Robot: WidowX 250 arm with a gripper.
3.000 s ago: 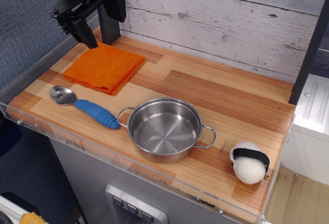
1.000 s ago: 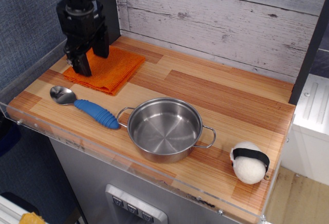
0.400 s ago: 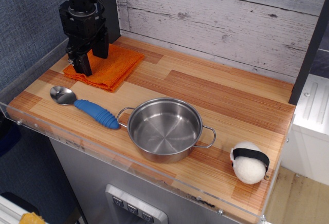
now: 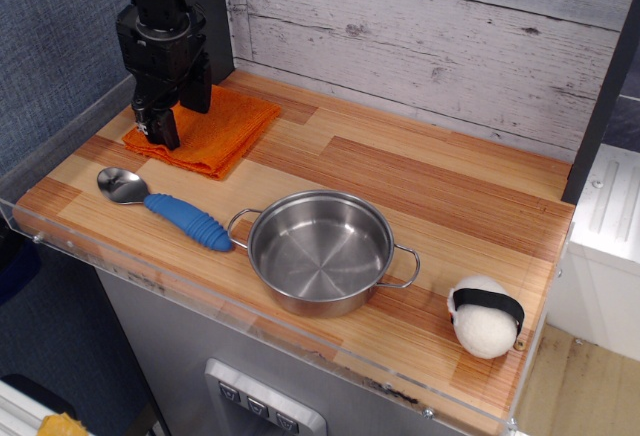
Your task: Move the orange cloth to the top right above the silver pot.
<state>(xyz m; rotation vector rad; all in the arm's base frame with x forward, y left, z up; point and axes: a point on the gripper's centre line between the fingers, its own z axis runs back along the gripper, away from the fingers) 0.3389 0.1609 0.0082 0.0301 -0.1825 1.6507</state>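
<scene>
Gripper: the black gripper is pointing straight down at the far left of the table, its two fingers spread apart and planted on the cloth, one near the cloth's left edge, the other further back on it.
Cloth: the orange cloth is lying flat at the far left corner, partly hidden under the gripper; it is sitting left of and beyond the pot, well apart from it.
Pot: the silver pot is standing upright near the front middle, its shiny inside showing, handles pointing left and right.
Spoon: a blue-handled spoon is lying just in front of the cloth, its handle tip reaching close to the pot's left handle.
Ball: a white ball with a black band is resting at the near right corner.
</scene>
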